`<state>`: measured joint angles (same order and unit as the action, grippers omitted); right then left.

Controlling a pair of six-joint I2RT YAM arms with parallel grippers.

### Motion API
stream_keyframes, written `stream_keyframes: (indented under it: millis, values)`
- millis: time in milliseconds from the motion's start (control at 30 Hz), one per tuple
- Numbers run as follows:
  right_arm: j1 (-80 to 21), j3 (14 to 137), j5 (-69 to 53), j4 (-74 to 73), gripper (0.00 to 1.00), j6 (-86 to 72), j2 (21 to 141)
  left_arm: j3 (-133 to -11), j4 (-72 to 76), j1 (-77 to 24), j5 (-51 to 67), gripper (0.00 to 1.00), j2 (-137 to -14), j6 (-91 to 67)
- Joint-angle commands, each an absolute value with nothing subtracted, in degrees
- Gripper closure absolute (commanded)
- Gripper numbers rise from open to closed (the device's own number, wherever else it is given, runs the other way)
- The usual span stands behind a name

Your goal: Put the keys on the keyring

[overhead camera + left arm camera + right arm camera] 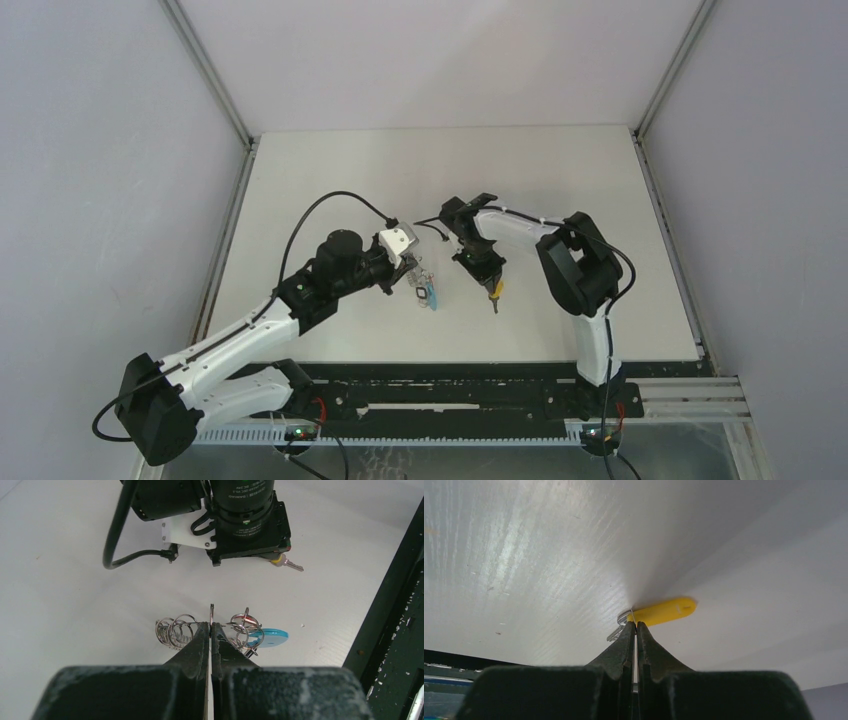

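Note:
The keyring (212, 611) is a bundle of thin silvery rings with a cyan-tagged key (272, 636) and a small red tag (243, 618). My left gripper (211, 625) is shut on one upright thin ring of it, well above the table. In the top view the bundle (428, 291) hangs below my left gripper (411, 271). My right gripper (635, 624) is shut on the small wire loop of the yellow-orange key (663, 610), held against the table. It also shows in the top view (494, 292) under my right gripper (490, 282). No green key is in view.
The right arm's black wrist (245, 515) stands close behind the keyring, with the yellow key's metal blade (291, 565) poking out beside it. The table's dark front rail (400, 615) runs along the right. White table (450, 180) lies beyond both grippers.

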<state>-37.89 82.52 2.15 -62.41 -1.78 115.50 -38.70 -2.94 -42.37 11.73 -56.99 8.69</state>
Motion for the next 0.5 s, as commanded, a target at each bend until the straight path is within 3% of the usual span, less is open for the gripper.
stream_keyframes:
  millis: [0, 200, 467]
  values:
    - [-37.9, 87.7, 1.4, -63.0, 1.0, 0.6, 117.3, -40.1, -0.8, -42.6, 12.0, 1.0, -56.5, 10.1]
    - [-38.0, 90.1, 2.0, -62.7, 0.98, 0.1, 119.7, -40.1, -0.8, -42.6, 12.0, 1.0, -56.6, 10.0]
    - [-38.8, 85.8, 3.3, -56.5, 0.81, -2.3, 112.0, -40.0, -0.8, -42.6, 11.8, 1.0, -56.4, 10.0]
